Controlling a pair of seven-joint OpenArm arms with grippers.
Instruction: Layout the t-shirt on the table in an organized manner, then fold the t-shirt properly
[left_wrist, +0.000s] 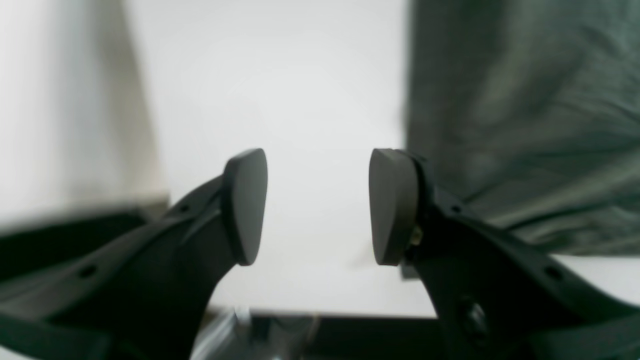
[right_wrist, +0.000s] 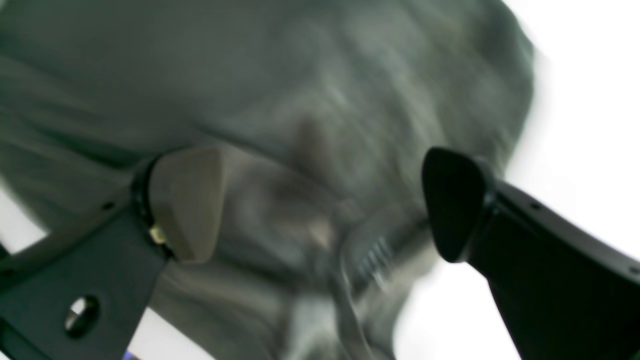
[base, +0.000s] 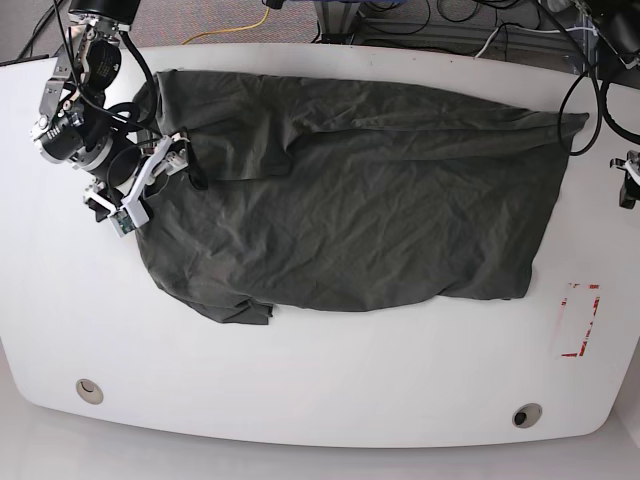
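The shirt (base: 350, 200) lies spread across the middle of the table (base: 300, 390), reaching from about nine o'clock to three, wrinkled but roughly flat, so I judge the layout step nearly done and the first fold not yet begun. Starting at the base view's left, the right gripper (base: 150, 185) hangs over the shirt's edge at nine o'clock, its jaws wide apart and holding nothing; the right wrist view shows cloth bunched between the spread fingers (right_wrist: 187, 202), but whether they touch it is unclear through the blur. The next move probably calls for closing on that edge, or on the lump at about seven o'clock (base: 240, 310), and drawing it smooth. Further right, the hem runs ragged along six o'clock, with broad bare table below it for sliding or folding toward. At two o'clock a corner points to the table's rim, well up from the red tape (base: 580, 320). The left gripper (left_wrist: 318, 205) is released and empty, over bare table just beside the shirt's edge; in the base view it barely shows at the right border.
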